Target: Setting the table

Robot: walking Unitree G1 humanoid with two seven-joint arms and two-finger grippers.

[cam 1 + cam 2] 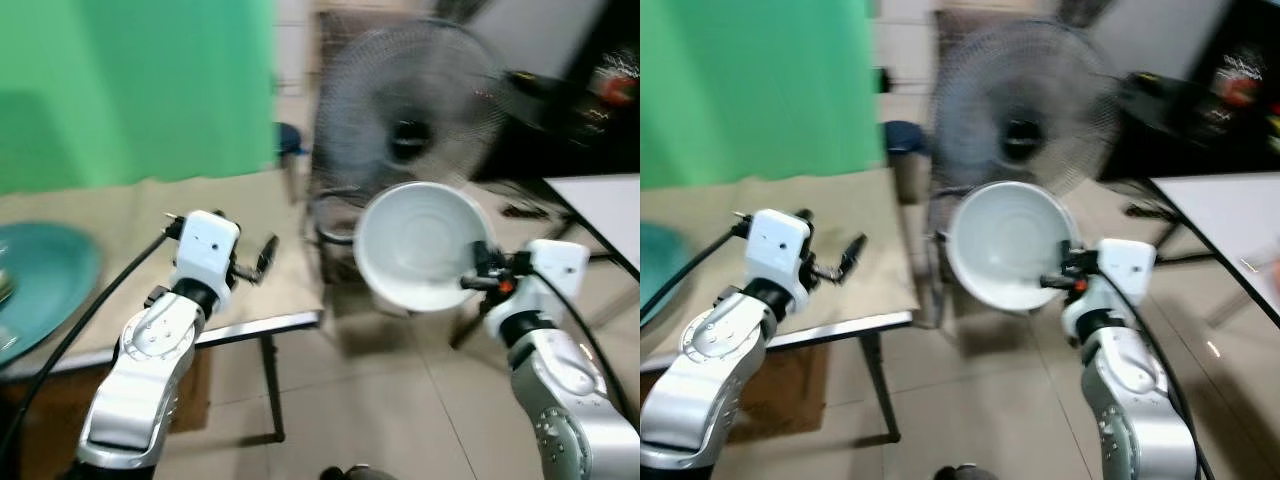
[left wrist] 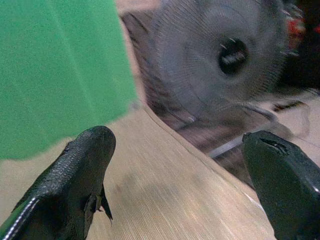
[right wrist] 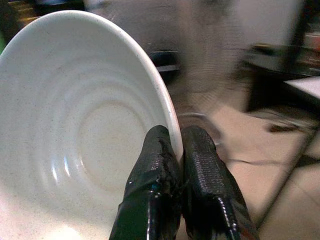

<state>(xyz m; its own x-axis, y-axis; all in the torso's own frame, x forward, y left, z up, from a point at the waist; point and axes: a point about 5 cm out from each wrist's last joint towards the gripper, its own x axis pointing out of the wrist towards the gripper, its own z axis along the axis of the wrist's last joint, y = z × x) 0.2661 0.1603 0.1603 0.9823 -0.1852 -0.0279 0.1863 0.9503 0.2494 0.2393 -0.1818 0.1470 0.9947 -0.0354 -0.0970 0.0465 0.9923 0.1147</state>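
Fingers of the right gripper (image 3: 181, 150) pinch the rim of a white bowl (image 1: 420, 245), held tilted before a fan (image 1: 410, 105). Left gripper (image 2: 180, 185) hovers spread wide above the tan table (image 1: 120, 215), holding nothing.

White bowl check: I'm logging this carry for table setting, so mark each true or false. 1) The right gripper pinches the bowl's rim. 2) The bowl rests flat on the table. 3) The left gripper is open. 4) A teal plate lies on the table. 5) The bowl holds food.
1) True: the right gripper is shut on the white bowl at its rim.
2) False: it is held tilted in the air, off the table.
3) True: the left gripper holds nothing.
4) True: teal plate.
5) False: it is empty.
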